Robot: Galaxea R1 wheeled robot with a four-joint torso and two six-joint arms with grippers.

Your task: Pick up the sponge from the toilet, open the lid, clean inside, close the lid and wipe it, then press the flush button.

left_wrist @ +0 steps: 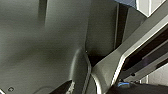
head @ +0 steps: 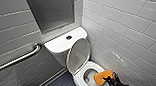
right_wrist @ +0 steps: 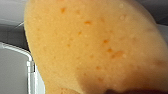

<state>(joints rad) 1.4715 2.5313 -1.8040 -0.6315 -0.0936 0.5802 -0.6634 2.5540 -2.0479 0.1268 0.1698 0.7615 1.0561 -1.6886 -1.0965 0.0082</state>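
My right fingers (head: 109,81) are clamped on one end of the orange sponge (head: 102,76), so most of it juts free, which I judge suits scrubbing. It hangs over the open bowl of the toilet (head: 79,79), at the rim nearest the tiled wall (head: 124,35). The lid (head: 78,56) stands raised toward the tank (head: 56,44), clear of my reach, with the flush button (head: 69,37) behind it. That wall crowds my arm. The grab bar (head: 18,59) lies well apart.
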